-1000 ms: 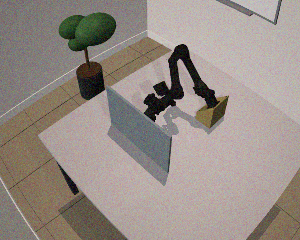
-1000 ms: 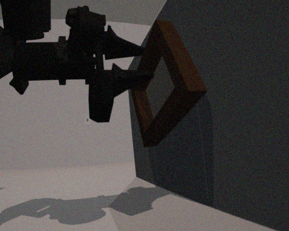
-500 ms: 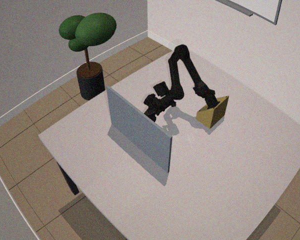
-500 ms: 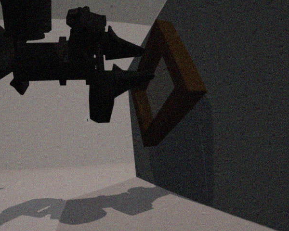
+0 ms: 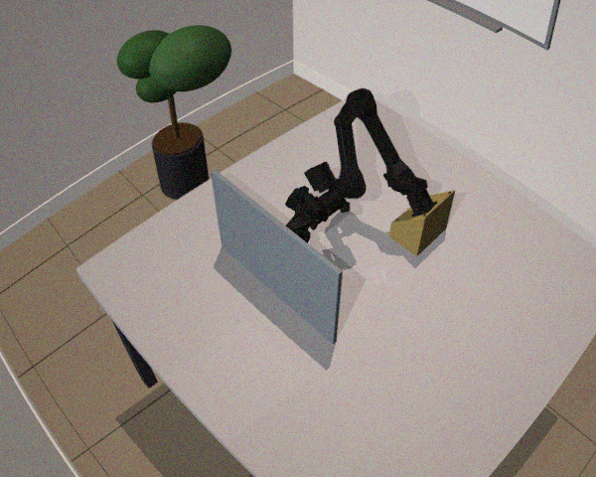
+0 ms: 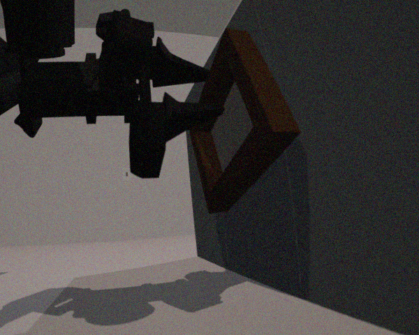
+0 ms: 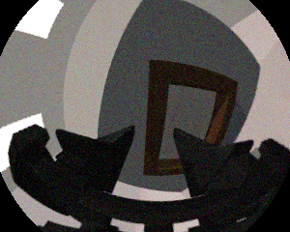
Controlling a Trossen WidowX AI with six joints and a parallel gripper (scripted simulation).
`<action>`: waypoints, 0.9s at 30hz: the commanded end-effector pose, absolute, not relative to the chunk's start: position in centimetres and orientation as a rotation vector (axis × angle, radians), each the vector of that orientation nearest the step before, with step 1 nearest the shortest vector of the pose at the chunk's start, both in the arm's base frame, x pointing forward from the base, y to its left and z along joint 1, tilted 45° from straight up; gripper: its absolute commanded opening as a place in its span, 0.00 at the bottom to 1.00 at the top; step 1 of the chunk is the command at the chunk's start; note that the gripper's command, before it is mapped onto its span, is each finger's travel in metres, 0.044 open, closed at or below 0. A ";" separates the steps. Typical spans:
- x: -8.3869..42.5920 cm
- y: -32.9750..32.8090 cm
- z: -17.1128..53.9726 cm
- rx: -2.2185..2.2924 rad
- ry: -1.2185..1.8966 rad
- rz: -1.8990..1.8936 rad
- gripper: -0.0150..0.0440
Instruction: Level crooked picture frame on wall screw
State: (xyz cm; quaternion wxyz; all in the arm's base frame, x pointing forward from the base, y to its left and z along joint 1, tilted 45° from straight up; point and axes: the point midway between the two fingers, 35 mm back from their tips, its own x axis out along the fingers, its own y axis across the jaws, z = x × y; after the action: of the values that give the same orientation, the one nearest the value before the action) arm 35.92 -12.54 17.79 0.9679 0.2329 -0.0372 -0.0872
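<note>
The picture frame [image 6: 272,97] [image 7: 157,113] is brown with a grey opening. It hangs on the blue-grey upright panel [image 5: 267,246] [image 6: 364,144] [image 7: 130,92], turned askew against the panel's edges. The screw and the back strip are hidden. My gripper [image 6: 214,91] [image 7: 155,130] is open, its fingertips close at the frame. In the wrist view one bar shows between the fingertips, and the right fingertip overlaps the frame's opening. In the exterior view the lower fingertip overlaps the frame's left part. I cannot tell whether they touch it. In the top view the panel hides the fingertips.
The panel stands on the pale table [image 5: 416,359]. The arm's base is at a yellow wedge-shaped block [image 5: 406,234] behind the panel. A potted plant [image 5: 180,161] stands on the floor beyond the table. A whiteboard [image 5: 523,15] is on the far wall.
</note>
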 end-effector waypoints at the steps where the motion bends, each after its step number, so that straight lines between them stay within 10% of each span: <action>1: 35.9 -12.6 17.9 0.468 -0.079 -0.179 0.69; 10: 35.9 -12.6 17.9 0.468 -0.079 -0.179 0.38; 27: 36.0 -12.6 17.9 0.469 -0.079 -0.179 0.25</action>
State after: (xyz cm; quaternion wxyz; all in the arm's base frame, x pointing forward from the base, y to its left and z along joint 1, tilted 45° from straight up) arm 35.97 -12.49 17.86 0.9681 0.2326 -0.0377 -0.0854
